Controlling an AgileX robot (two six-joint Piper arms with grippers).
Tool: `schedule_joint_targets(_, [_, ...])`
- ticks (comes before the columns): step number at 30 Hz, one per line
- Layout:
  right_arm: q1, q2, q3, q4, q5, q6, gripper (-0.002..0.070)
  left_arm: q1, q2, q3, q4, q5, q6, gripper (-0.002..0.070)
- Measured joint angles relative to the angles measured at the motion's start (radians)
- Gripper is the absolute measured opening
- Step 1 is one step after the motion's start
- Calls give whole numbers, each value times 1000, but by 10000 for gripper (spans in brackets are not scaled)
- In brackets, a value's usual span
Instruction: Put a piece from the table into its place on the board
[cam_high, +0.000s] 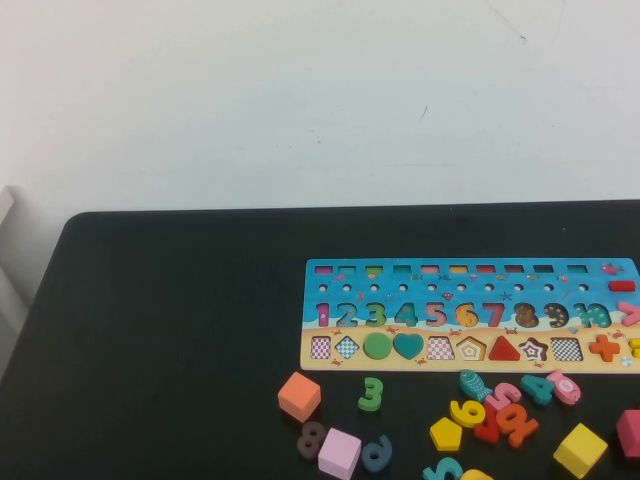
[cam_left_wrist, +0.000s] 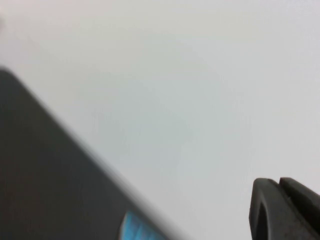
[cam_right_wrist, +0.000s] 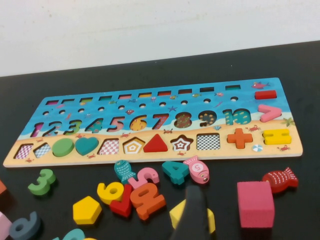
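One small flat yellow wooden pentagon (cam_high: 446, 434) lies on your matte black table (cam_high: 170, 330), near the long blue puzzle board (cam_high: 470, 277); its pentagon recess (cam_high: 471, 348) sits unfilled. Your left gripper (cam_left_wrist: 287, 210) hangs closed, holding nothing; your right gripper (cam_right_wrist: 192, 215) hovers well above table height, jaw state unclear.

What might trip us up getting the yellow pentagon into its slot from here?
1. The yellow pentagon lies against the yellow 6; a pinch may snag it.
2. The star recess is near the pentagon recess on the board.
3. Right gripper is raised, jaw state unclear; left gripper is shut and raised.
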Motion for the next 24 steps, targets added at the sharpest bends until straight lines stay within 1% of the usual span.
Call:
schedule_joint_targets(2, [0, 0, 0, 0, 0, 0, 593, 0, 2, -42, 94, 150, 43, -1])
schedule_joint_targets(5, [0, 0, 0, 0, 0, 0, 593, -7, 67, -140, 173, 349, 110, -1])
schedule_joint_targets(9, [0, 0, 0, 0, 0, 0, 593, -21, 245, -287, 214, 610, 368, -1])
schedule_joint_targets(11, [0, 0, 0, 0, 0, 0, 593, -21, 346, -374, 224, 722, 536, -2])
schedule_joint_targets(14, [0, 0, 0, 0, 0, 0, 593, -21, 489, -507, 234, 837, 731, -1])
schedule_joint_targets(16, [0, 0, 0, 0, 0, 0, 593, -22, 585, -593, 239, 894, 819, -2])
schedule_joint_targets(18, [0, 0, 0, 0, 0, 0, 593, -32, 697, -684, 244, 943, 875, -2])
schedule_joint_targets(21, [0, 0, 0, 0, 0, 0, 593, -67, 859, -839, 258, 1000, 955, -2])
schedule_joint_targets(24, [0, 0, 0, 0, 0, 0, 593, -140, 1027, -989, 313, 1038, 1001, -1])
